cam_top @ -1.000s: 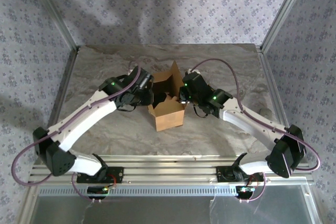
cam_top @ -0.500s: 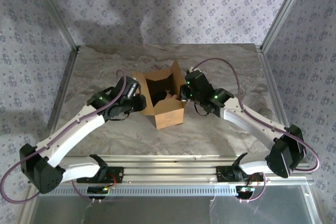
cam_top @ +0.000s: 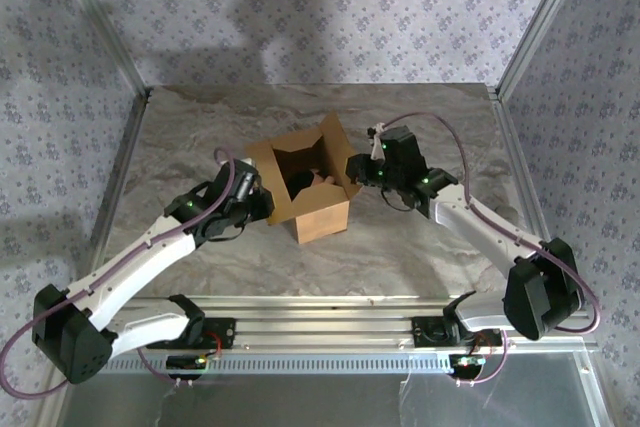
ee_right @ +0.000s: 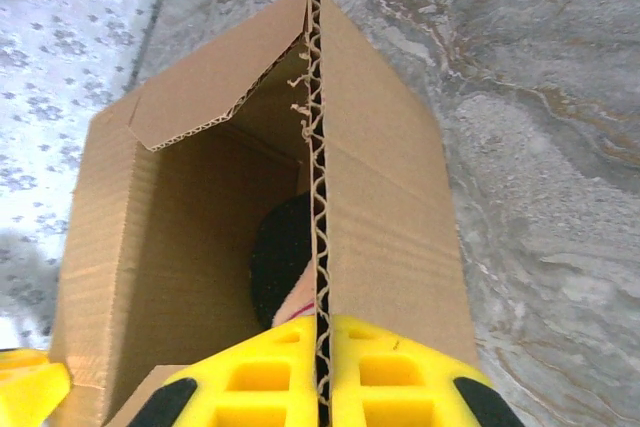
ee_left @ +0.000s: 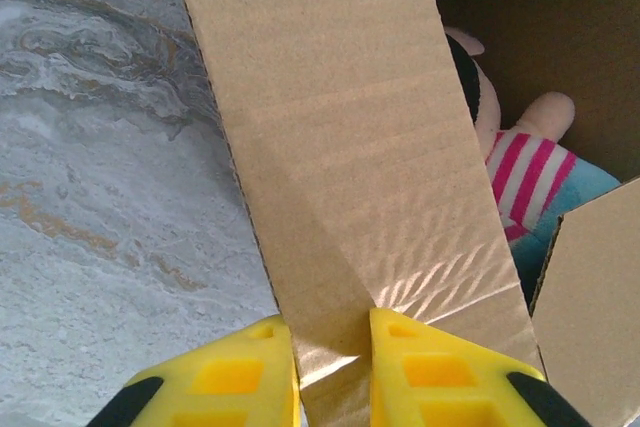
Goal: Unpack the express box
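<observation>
Left gripper (ee_left: 332,332) closing on left flap of express box (cam_top: 322,222), bottom of wrist frame. Right gripper (ee_right: 318,335) clamped on right wall edge. Box sited centre frame on marble table (cam_top: 430,247), striped plush toy (ee_left: 525,172) seen inside.

Risk: cardboard torn or box tipped if flaps are dragged unevenly.

Mouth up. Long axis judged roughly bottom-to-top of frame.
</observation>
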